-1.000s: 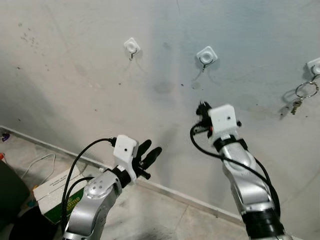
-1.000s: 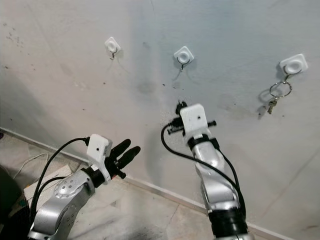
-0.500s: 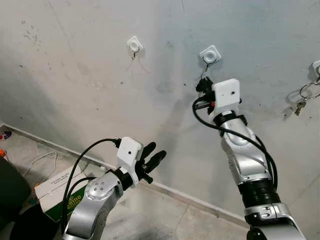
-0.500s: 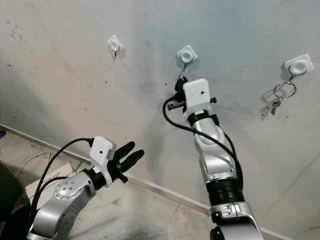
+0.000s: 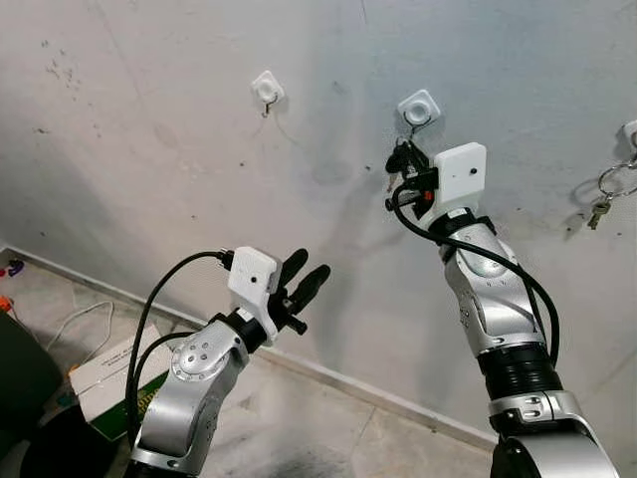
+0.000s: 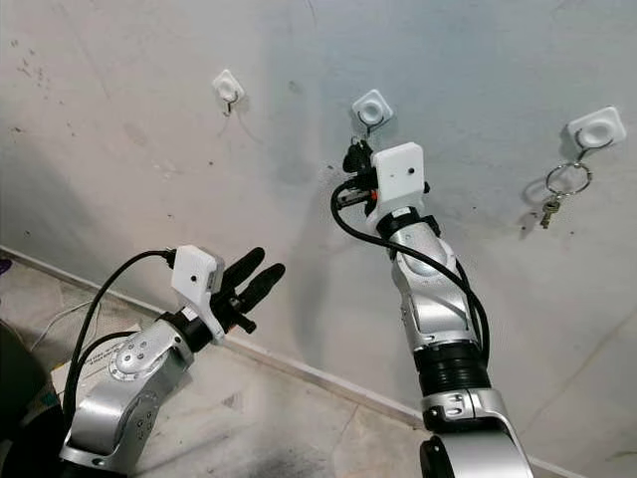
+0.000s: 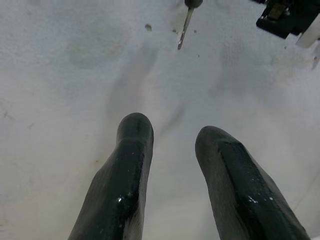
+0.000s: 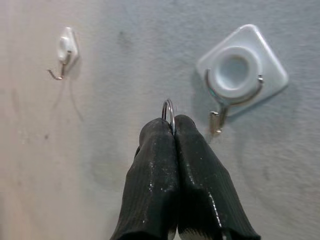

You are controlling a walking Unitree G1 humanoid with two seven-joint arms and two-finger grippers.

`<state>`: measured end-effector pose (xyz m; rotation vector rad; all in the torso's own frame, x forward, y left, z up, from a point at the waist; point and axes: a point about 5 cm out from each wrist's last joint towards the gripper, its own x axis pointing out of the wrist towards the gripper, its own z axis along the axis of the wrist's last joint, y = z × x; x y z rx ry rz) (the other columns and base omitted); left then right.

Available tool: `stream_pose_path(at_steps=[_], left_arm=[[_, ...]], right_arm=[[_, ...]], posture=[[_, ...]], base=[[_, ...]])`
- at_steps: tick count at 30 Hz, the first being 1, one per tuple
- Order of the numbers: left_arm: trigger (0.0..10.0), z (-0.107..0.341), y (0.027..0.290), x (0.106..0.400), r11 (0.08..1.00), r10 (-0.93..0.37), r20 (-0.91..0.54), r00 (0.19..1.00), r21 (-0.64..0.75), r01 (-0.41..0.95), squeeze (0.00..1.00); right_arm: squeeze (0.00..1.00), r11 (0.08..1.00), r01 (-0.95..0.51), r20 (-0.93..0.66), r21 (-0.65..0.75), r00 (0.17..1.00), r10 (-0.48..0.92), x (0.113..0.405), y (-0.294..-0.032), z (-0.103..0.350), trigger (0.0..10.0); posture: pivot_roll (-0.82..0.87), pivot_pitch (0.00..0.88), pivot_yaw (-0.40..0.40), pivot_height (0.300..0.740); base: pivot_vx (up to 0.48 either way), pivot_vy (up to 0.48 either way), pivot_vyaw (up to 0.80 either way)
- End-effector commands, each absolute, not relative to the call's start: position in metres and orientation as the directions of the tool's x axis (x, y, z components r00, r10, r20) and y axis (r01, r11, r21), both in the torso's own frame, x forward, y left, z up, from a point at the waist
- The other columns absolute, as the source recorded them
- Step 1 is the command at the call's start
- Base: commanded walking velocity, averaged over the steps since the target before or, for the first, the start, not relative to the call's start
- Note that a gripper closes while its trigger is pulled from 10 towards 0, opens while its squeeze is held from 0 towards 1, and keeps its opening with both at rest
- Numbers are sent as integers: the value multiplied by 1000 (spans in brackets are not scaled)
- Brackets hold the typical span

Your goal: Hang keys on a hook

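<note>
Wall (image 5: 149, 119): pale plaster, scuffed and speckled with dark marks, meeting a tiled floor (image 5: 328, 438) at a light skirting strip.
Hooks: three white square pads with metal hooks in a row; left hook (image 5: 266, 91), middle hook (image 5: 418, 110), right hook (image 6: 596, 129).
Right hook load: a key ring (image 6: 563, 181) with a small key hanging from it.
Right gripper (image 8: 172, 127): raised just below and left of the middle hook, fingers pressed together on a metal ring (image 8: 168, 111), close to the hook but not on it.
Left gripper (image 5: 304, 281): held low, near the wall, fingers apart and empty.
Floor clutter: a white and green box (image 5: 109, 383) and a white cable (image 5: 75, 324) at far left.
</note>
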<state>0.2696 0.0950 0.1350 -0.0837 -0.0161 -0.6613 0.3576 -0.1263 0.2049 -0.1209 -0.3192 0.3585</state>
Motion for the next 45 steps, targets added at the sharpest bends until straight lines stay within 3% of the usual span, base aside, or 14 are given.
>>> stream_pose_path(at_steps=[1, 45], left_arm=[[10000, 146, 96, 272, 793, -603, 83, 794, -49, 607, 0], [10000, 166, 88, 276, 788, -598, 171, 783, -55, 613, 0]], right_arm=[[0, 915, -364, 280, -172, 873, 399, 359, -119, 207, 10000], [0, 933, -318, 243, 168, 931, 273, 371, -139, 201, 10000]], posture=[[-6, 0, 100, 740], [-11, 0, 105, 740]], base=[[0, 0, 0], [0, 0, 0]])
